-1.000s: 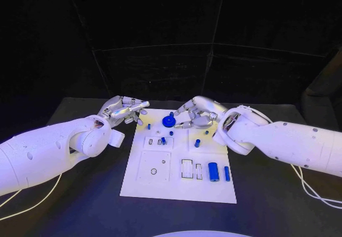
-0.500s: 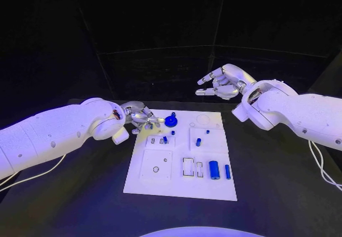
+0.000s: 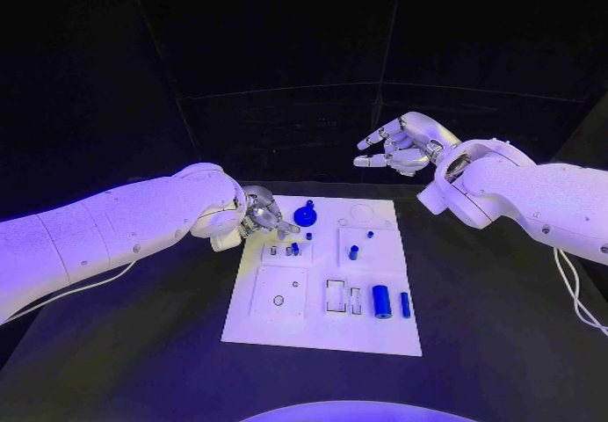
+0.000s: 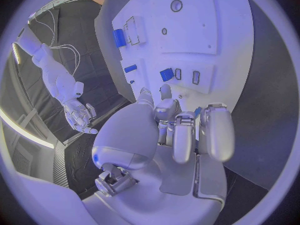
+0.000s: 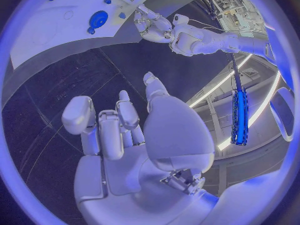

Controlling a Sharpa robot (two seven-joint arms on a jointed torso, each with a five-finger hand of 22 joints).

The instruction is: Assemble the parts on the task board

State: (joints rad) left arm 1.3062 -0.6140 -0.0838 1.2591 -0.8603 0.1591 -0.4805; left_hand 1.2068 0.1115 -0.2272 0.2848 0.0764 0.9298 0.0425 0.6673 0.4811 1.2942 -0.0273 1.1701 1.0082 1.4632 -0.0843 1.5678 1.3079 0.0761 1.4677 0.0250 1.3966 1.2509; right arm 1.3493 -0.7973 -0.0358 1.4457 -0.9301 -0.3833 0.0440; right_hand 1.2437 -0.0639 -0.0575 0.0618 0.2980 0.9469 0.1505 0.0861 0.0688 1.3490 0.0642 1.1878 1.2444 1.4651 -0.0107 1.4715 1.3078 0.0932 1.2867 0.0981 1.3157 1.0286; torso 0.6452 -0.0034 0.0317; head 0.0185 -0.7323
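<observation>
The parts, like the round blue knob (image 3: pixel 304 215) at the far end of the task board (image 3: pixel 317 330), look small, stiff and light, so I'd pinch it by its rim. Left hand (image 3: pixel 263 216) hovers just left of it, fingers curled, apparently holding nothing. Right hand (image 3: pixel 399 141) is raised well clear, loosely spread. Left wrist view shows the blue pieces in their slots more closely.

One task board (image 3: pixel 317 330) is present. Visible blue parts: one round gear (image 3: pixel 304 214), one thick cylinder (image 3: pixel 380 301), one thin pin (image 3: pixel 404 304), several small pegs.
</observation>
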